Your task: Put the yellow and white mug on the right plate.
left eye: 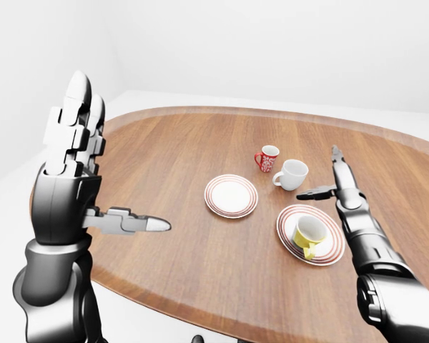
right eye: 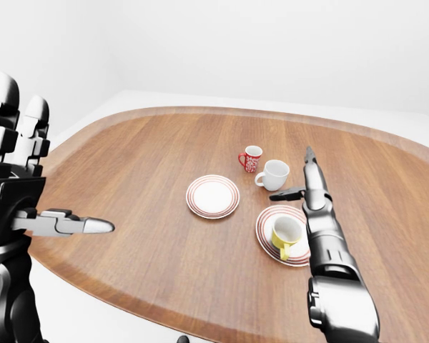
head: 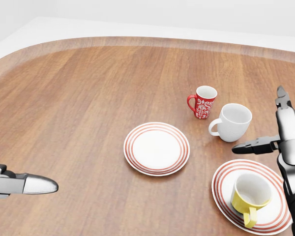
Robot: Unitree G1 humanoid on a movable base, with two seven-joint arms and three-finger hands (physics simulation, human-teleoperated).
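The worktop [head: 88, 98] is showing brown wood grain. Both plates [head: 156, 148] [head: 226, 184] are showing white with red rings. The mugs are showing yellow-and-white [head: 250, 195], plain white [head: 234, 123], and red with white pattern [head: 204, 102].

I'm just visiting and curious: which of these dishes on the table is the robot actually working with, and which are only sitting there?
Part of the job:
- yellow and white mug, standing on the right plate
- right plate, red-ringed
- right hand, open, clear of the mug

Just lying about:
- red patterned mug
- white mug
- left plate, nothing on it
- left hand, open, raised
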